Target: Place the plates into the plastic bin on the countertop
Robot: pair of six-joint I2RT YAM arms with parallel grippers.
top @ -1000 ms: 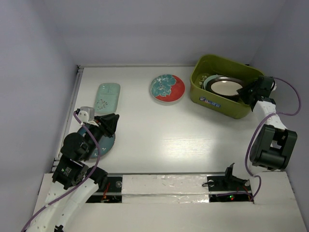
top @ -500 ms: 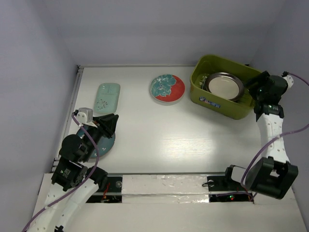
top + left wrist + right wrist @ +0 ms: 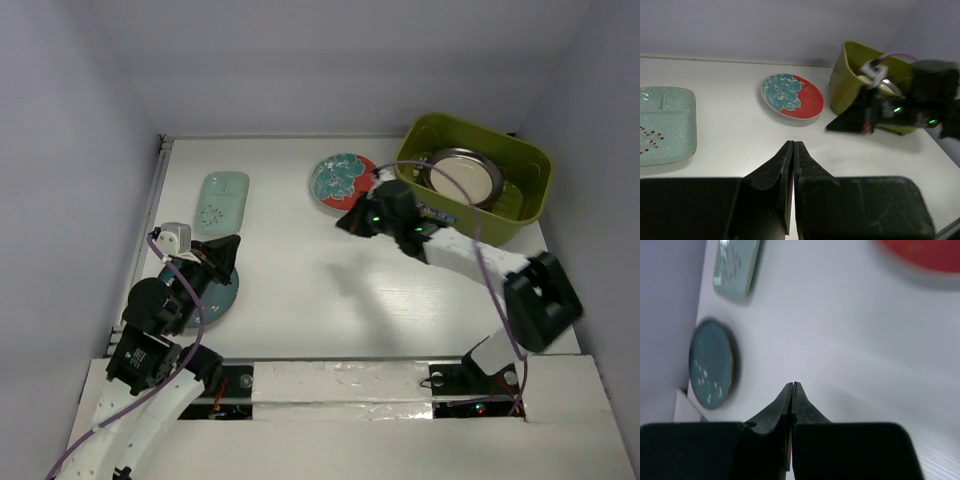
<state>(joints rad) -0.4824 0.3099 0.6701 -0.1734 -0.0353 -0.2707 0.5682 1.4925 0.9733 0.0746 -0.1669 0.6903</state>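
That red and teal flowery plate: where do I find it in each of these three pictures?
Top external: the red-teal floral plate lies at upper centre, just left of the plastic bin.
Left wrist: the plate sits just above centre.
Right wrist: only its blurred red edge shows, at the top right corner.
Shared landmark: the pale mint rectangular plate, which appears in all three.

The white countertop (image 3: 300, 270) carries a green bin (image 3: 470, 125) at far right, a red and teal flowered plate (image 3: 342, 182) just beside it, a pale mint rectangular plate (image 3: 222, 198) at far left, and a dark teal plate (image 3: 220, 298) nearer.
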